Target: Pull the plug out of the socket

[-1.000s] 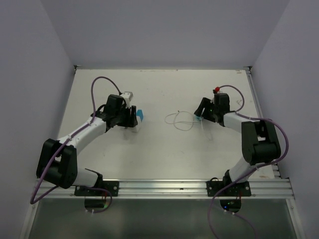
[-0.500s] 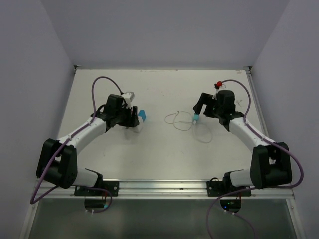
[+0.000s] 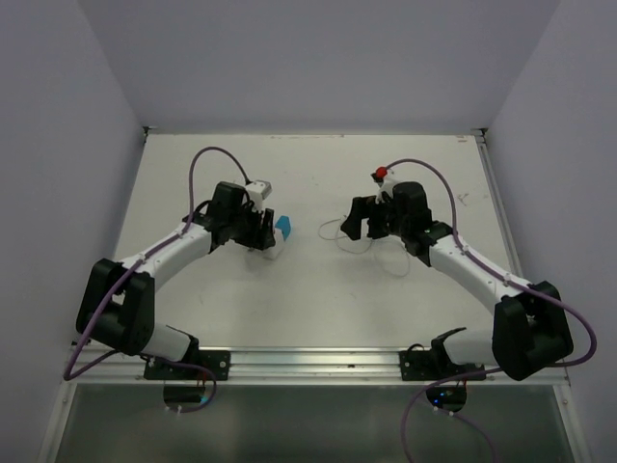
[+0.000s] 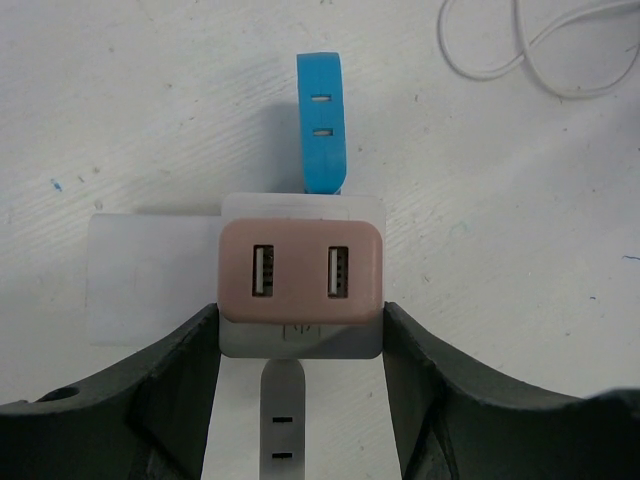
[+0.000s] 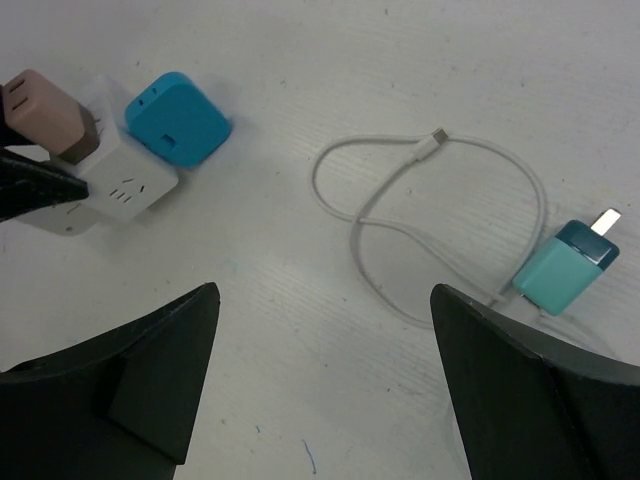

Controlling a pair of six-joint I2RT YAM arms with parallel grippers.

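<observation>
**Two-arm workspace, plug removal under way.** I am bracing the socket (image 5: 122, 178), the white cube with slotted faces, above the table (image 3: 318, 299) left of centre. The left gripper (image 4: 300, 322) is pinching it, with its jaws pressing on two opposite sides. A pink plug (image 4: 300, 272) with two ports is sitting on the face turned toward the left wrist camera. A blue plug (image 4: 322, 125) is projecting from the far face, the side turned toward the other arm.

The right gripper (image 5: 325, 295) is hanging above the table with its jaws spread wide and nothing between them. Below it a teal plug (image 5: 562, 272) is lying well apart from the socket with its prongs bare. A looped white cable (image 5: 437, 134) is running from it.

**Step in hand, as I am judging it.** One plug is already free and the empty right arm is lining up for another. The blue plug looks the likeliest, since it is facing that arm.

**What the next move is calling for:**
- I am planning to carry the spread jaws across to the blue plug and set them over its flat sides, clear of the left gripper.
- I would then close firmly and draw straight outward along the line of the prongs.
- The left grip must be keeping the cube from sliding or twisting, because a sideways pull is likely to bind the prongs.
</observation>
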